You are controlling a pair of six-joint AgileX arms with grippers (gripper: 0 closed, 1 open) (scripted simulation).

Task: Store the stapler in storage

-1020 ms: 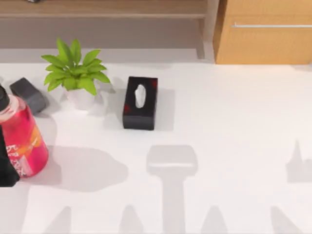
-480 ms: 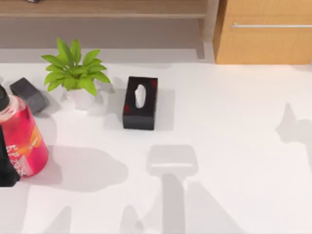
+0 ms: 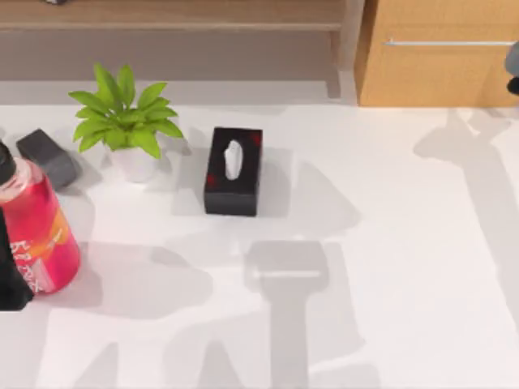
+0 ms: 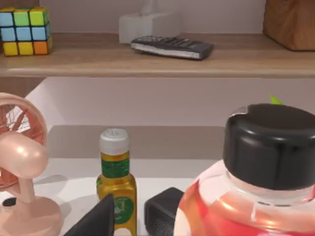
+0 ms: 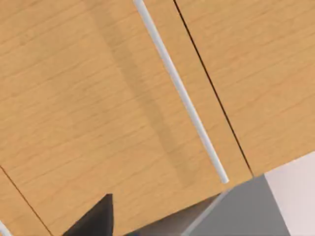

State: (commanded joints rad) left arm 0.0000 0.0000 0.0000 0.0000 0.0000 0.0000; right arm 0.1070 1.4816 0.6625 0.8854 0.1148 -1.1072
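Beside drawer (image 3: 438, 73), right claw (image 3: 512, 69) has seemingly arrived.

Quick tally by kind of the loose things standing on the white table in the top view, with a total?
Bottles: 1, the pink bottle
Potted plants: 1, the green plant
Tissue boxes: 1, the black tissue box
Dark grey blocks: 1, the likely stapler
Total: 4
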